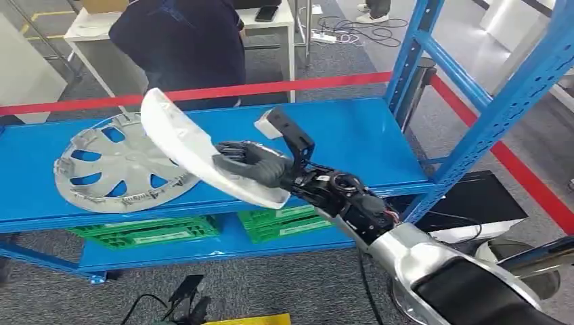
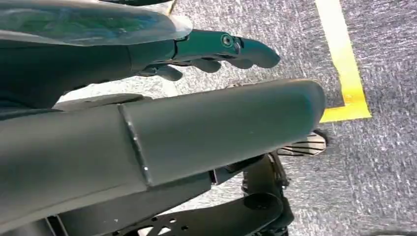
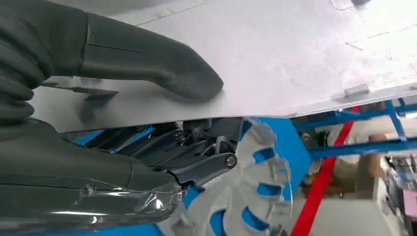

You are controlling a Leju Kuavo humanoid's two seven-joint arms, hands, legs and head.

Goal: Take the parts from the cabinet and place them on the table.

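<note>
My right hand (image 1: 256,164) grips a white curved panel part (image 1: 186,145), lifted and tilted above the blue cabinet shelf (image 1: 365,139). In the right wrist view the thumb (image 3: 147,59) presses on the white panel (image 3: 305,49) and the dark fingers (image 3: 196,157) clamp it from the other side. A silver wheel cover (image 1: 122,166) lies flat on the shelf to the left, also seen as the wheel cover (image 3: 246,196) past the fingers. My left hand (image 2: 216,51) hangs over grey floor, fingers stretched out with nothing in them.
A person in dark clothes (image 1: 183,40) sits behind the shelf past a red barrier tape (image 1: 271,87). Blue uprights (image 1: 487,115) frame the cabinet on the right. Green crates (image 1: 284,220) sit on the lower shelf. A yellow floor line (image 2: 344,64) runs beside my left hand.
</note>
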